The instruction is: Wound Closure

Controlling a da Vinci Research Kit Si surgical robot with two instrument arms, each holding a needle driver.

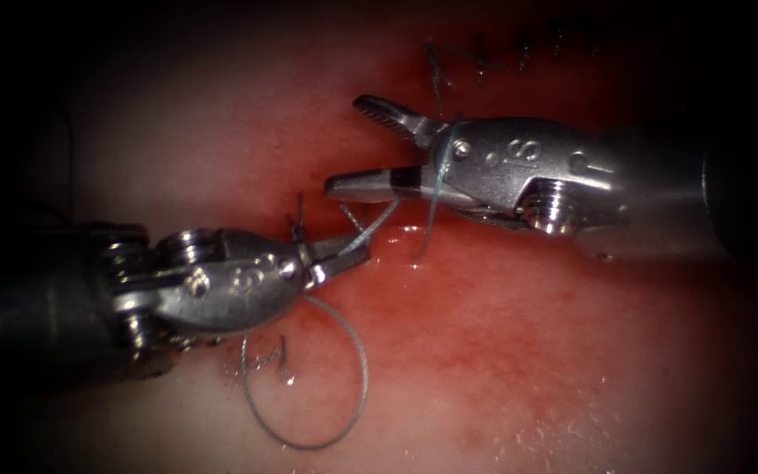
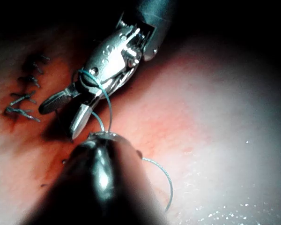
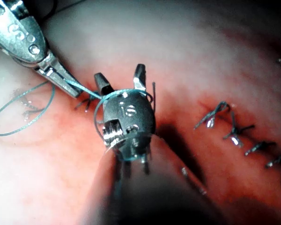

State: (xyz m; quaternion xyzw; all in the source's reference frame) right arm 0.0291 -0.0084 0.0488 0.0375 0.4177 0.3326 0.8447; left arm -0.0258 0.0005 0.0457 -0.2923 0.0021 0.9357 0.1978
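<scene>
Finished stitches (image 1: 519, 53) in row; knotted thread ends (image 1: 278, 360).

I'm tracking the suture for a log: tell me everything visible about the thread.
The thread is thin, pale blue-grey and wiry. The left tool holds it in shut jaws. From there a strand runs to the right tool, whose jaws are open, and wraps around its body. A loose loop lies on the tissue below the left tool.

We can read little writing here. In the endoscope view, the right claw (image 1: 357, 145) carries an engraved mark like "S" with a dot on its metal body, and the left claw (image 1: 348, 250) a similar mark. The right wrist view shows both marks again, not clearly legible.
</scene>
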